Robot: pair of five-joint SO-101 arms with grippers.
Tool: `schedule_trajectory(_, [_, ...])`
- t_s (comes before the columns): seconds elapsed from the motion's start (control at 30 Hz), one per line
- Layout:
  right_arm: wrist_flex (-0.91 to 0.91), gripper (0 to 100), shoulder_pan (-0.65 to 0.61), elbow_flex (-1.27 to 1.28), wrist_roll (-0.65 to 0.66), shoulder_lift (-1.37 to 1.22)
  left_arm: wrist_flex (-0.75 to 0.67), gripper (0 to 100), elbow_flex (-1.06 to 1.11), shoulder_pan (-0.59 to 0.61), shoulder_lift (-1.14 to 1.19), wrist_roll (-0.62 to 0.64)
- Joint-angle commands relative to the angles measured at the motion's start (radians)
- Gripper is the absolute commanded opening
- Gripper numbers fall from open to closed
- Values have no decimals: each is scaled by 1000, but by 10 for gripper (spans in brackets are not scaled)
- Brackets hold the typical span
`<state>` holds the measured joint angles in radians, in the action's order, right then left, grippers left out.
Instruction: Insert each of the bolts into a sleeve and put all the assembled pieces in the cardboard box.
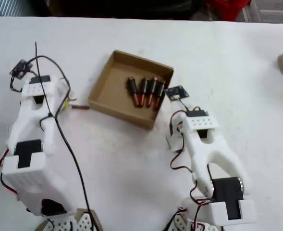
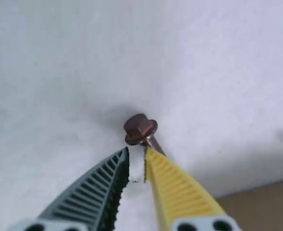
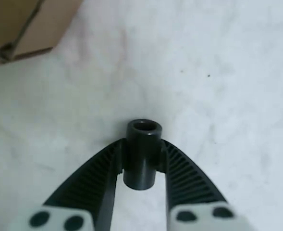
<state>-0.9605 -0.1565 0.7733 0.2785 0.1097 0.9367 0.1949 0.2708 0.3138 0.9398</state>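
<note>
1. Left arm sits on the left side of the table, and the left jaws are slightly apart at the bolt. One grey jaw and one yellow jaw have nothing between them; the shank runs under the yellow one, right behind the coppery hex head.
2. That bolt lies on the white top, just beside the box on its left-hand wall. Whether it touches the cardboard, I cannot tell.
3. The box lies mid-table, nearer the far edge than the near one, turned at an angle to the edges.
4. Inside it are four assembled pieces side by side in a neat row, crowded toward the box's right wall. They have dark sleeves, with copper ends pointing to the near edge.
5. Right arm is over on the right side, with the right jaws closed around the sleeve. It is a short black tube gripped across its body, with its open bore in plain sight.
6. The sleeve is over bare table, near the box's near-right corner. Whether it rests on the top or hangs just above, I cannot tell.
</note>
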Motion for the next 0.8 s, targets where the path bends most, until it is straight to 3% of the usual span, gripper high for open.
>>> schedule_trajectory(0.0, [8, 17, -1, -6, 11, 39, -2, 224, -54, -36, -70, 41])
schedule_trajectory(0.2, [22, 17, -2, 3, 12, 39, -38, 152, -51, -18, -65, 61])
schedule_trajectory(0.77, [22, 17, -2, 5, 12, 39, 15, 173, -175, 38, 154, 84])
